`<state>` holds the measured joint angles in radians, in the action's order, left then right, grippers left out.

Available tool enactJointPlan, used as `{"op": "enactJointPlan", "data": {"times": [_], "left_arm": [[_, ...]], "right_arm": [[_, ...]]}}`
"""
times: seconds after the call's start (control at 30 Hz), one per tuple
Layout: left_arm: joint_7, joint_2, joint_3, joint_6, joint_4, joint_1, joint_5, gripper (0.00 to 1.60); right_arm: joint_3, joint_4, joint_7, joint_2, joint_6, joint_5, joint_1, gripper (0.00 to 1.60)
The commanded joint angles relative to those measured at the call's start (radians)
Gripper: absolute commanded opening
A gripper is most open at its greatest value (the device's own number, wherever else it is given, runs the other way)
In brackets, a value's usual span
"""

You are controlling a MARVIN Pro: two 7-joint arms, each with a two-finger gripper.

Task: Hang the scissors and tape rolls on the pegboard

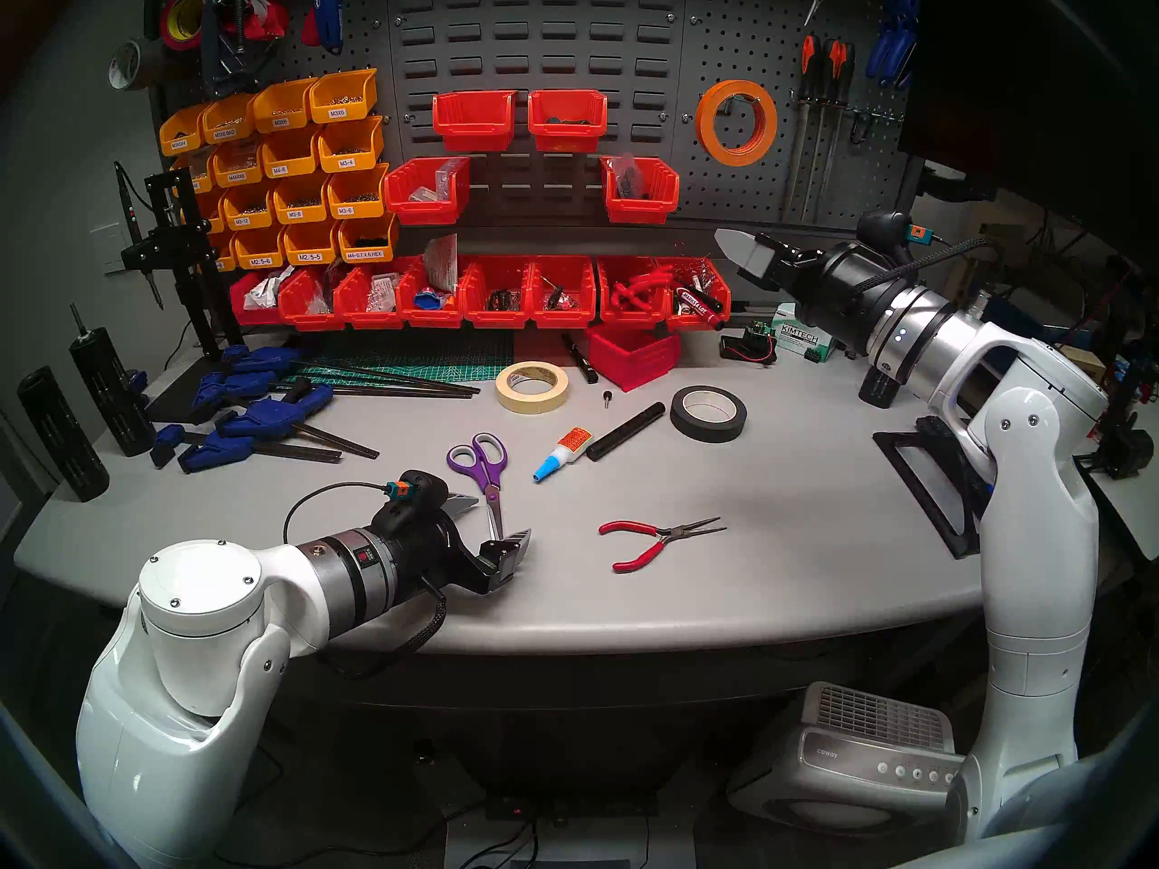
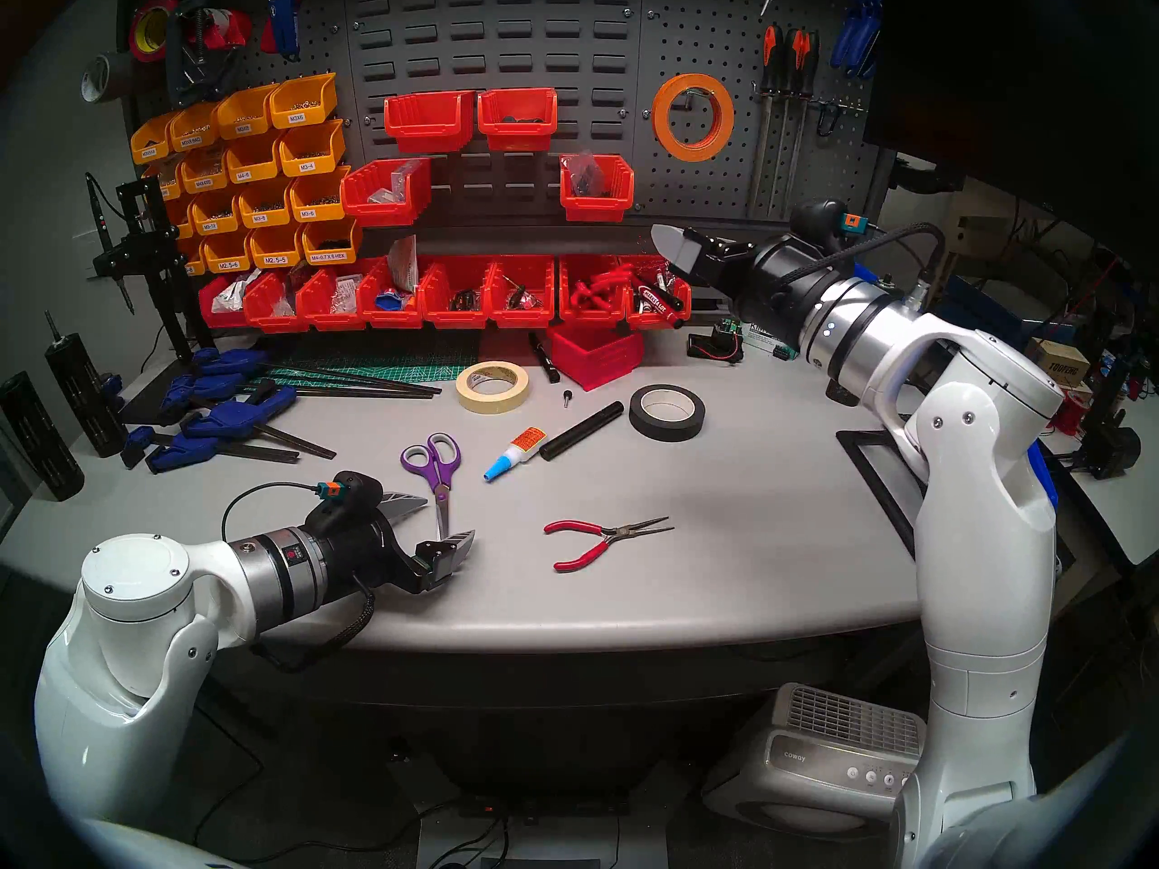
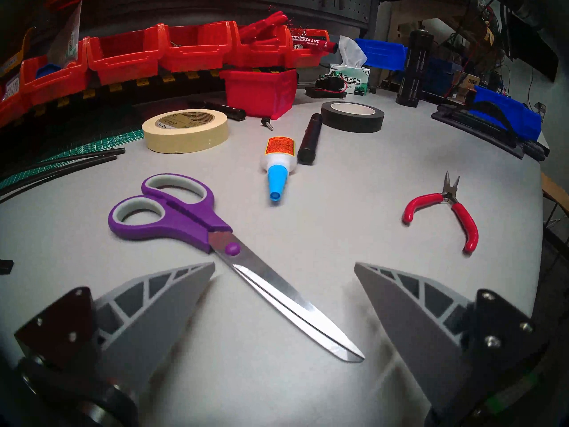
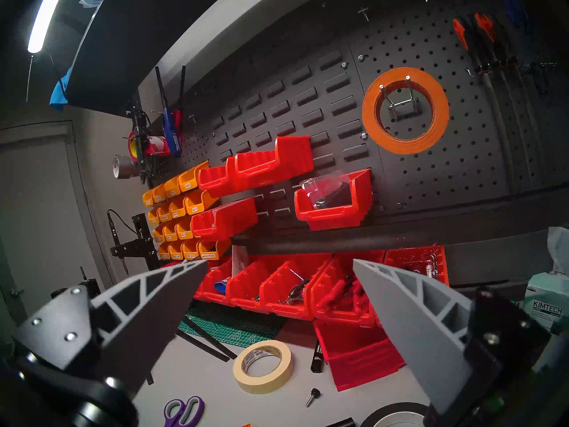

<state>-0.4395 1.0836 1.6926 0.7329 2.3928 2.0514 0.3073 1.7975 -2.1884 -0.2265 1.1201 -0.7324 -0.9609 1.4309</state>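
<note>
A: Where are the scissors [image 1: 484, 466]?
B: I see them flat on the table [image 1: 752, 504], handles toward the pegboard [image 1: 752, 52], blades pointing at my left gripper [image 1: 495, 529].
A: Its pose?
B: Low, tilted down, fingers spread, straddling the blade tips, holding nothing.

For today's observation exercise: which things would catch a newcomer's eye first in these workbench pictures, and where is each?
The bright orange tape roll hangs on a hook of the dark pegboard at upper right. The purple-handled scissors lie flat on the grey table, their blades between the open fingers of the left tool. Behind them the cream tape roll lies flat, in front of rows of red bins.
</note>
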Motion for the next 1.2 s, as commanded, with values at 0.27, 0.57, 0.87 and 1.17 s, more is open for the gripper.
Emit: {"op": "enactJointPlan", "data": {"times": [0.27, 0.57, 0.87, 1.17], "left_arm": [[-0.051, -0.094, 0.017, -0.14, -0.061, -0.022, -0.078, 1.6], [-0.091, -0.105, 0.08, -0.101, -0.084, -0.02, -0.046, 1.6], [-0.137, -0.14, 0.145, -0.052, -0.104, -0.028, -0.022, 1.6], [-0.16, -0.134, 0.143, -0.002, -0.084, -0.087, 0.027, 1.6]], "right_arm": [[0.046, -0.021, -0.016, 0.006, 0.011, -0.025, -0.005, 1.6], [0.044, -0.016, -0.018, 0.004, 0.009, -0.027, -0.012, 1.6], [0.037, -0.014, -0.015, 0.003, 0.01, -0.023, -0.017, 1.6], [0.037, -0.014, -0.009, 0.005, 0.009, -0.02, -0.013, 1.6]]}}
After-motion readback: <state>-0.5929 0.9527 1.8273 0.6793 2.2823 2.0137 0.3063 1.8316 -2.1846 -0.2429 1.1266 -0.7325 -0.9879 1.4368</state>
